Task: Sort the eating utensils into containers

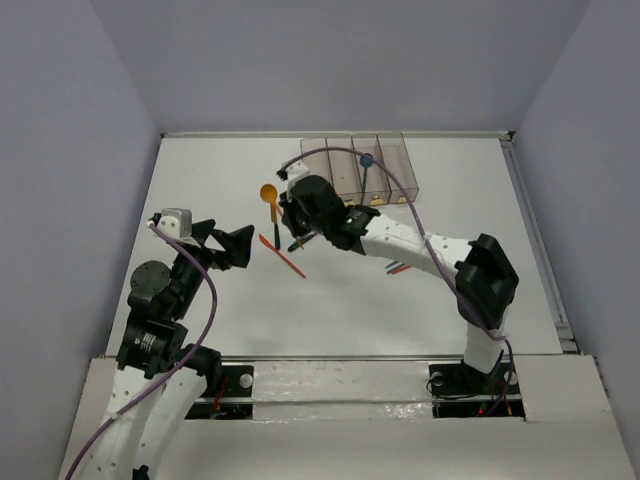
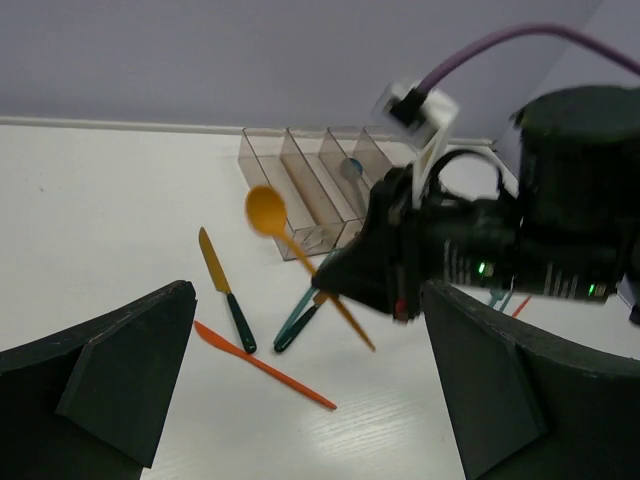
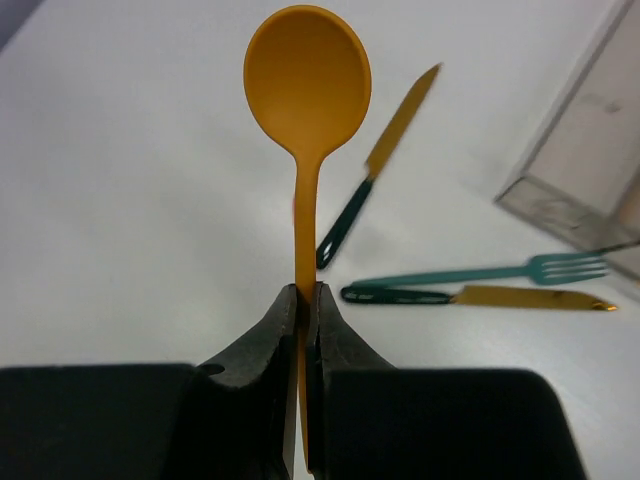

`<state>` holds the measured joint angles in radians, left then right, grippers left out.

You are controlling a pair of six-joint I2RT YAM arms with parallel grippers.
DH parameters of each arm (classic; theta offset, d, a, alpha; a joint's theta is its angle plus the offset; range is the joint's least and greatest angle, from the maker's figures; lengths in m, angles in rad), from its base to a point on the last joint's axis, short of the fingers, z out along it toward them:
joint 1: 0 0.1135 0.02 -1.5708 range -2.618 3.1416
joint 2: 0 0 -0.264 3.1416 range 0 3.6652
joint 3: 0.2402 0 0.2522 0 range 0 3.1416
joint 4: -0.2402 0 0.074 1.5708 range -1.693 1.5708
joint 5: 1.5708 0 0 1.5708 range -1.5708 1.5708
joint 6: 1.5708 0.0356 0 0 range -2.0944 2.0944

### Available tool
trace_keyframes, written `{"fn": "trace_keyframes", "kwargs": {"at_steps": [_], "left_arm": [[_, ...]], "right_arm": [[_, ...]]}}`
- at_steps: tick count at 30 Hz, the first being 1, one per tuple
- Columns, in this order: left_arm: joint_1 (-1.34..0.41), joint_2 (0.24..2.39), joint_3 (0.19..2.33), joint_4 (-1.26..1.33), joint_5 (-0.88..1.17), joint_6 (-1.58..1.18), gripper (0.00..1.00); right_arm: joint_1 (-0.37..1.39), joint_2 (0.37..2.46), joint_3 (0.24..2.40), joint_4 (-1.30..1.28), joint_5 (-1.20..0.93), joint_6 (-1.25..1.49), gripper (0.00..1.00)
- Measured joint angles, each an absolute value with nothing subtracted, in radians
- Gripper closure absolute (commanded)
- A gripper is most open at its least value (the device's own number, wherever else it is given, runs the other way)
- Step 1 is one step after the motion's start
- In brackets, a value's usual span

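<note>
Ok, orange spoon (image 3: 307, 140): round bowl, thin straight handle, right gripper (image 3: 308, 290) pinched tight on the handle, bowl pointing away. Top view places it mid-table, just left of the containers (image 1: 352, 165), a blue spoon (image 1: 367, 160) in one bin. Left wrist view adds a red-orange knife (image 2: 262, 365) flat on the table, unseen from the right wrist. Left gripper (image 2: 300, 400) spread wide, holding nothing.
</note>
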<state>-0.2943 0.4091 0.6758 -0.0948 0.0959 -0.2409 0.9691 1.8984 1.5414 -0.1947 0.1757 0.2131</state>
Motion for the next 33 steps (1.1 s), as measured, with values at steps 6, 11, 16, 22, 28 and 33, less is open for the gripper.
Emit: {"fn": "trace_keyframes", "kwargs": {"at_steps": [6,11,16,22,28,33], "left_arm": [[-0.295,0.409,0.676,-0.095,0.068,-0.253,0.01],[-0.302,0.409,0.676,-0.097,-0.002,-0.275,0.01],[-0.309,0.409,0.676,-0.099,-0.028,-0.279,0.01],[-0.313,0.410,0.676,-0.098,-0.031,-0.278,0.01],[-0.313,0.411,0.676,-0.099,-0.031,-0.279,0.01],[-0.313,0.410,0.676,-0.098,-0.032,-0.279,0.01]], "right_arm": [[0.712,1.864,1.591,-0.115,0.190,0.213,1.00],[0.471,2.002,1.731,-0.125,0.208,0.219,1.00],[0.347,2.158,1.878,-0.167,0.198,0.225,1.00],[0.316,2.269,1.983,-0.241,0.173,0.225,0.92],[0.329,2.269,1.968,-0.253,0.148,0.231,0.71],[0.333,2.269,1.967,-0.271,0.135,0.237,0.49]]}}
